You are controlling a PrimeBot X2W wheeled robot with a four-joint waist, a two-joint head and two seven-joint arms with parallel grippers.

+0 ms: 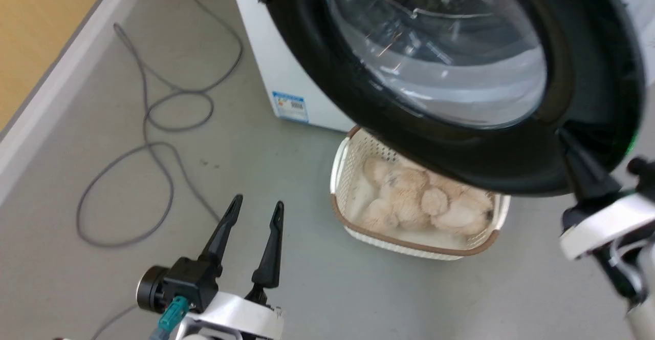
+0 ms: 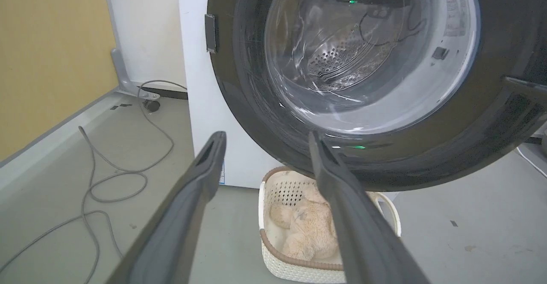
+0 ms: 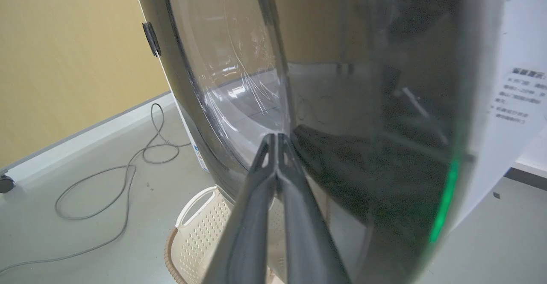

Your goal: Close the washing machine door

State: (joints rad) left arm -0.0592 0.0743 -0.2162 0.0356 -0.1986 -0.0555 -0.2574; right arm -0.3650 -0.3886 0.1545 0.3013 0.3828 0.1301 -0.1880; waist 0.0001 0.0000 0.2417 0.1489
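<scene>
Far left: grey cable [image 1: 148,140] looped on floor. Lower left: left gripper [image 1: 258,202] high above floor, jaws apart, nothing between. Centre: cream basket [image 1: 337,176] on floor, beige plush toy [image 1: 419,202] inside, just beside white machine body [image 1: 276,73]. Above basket: washing machine door [image 1: 435,53], swung out from machine front, black rim overhanging basket. Right: right gripper [image 1: 563,135], fingers pressed together, holding nothing, tips at door's lower-right rim near glass edge. Contact not confirmable.

Left hand [image 1: 258,202] spread, right hand [image 3: 275,136] pinched closed.
</scene>
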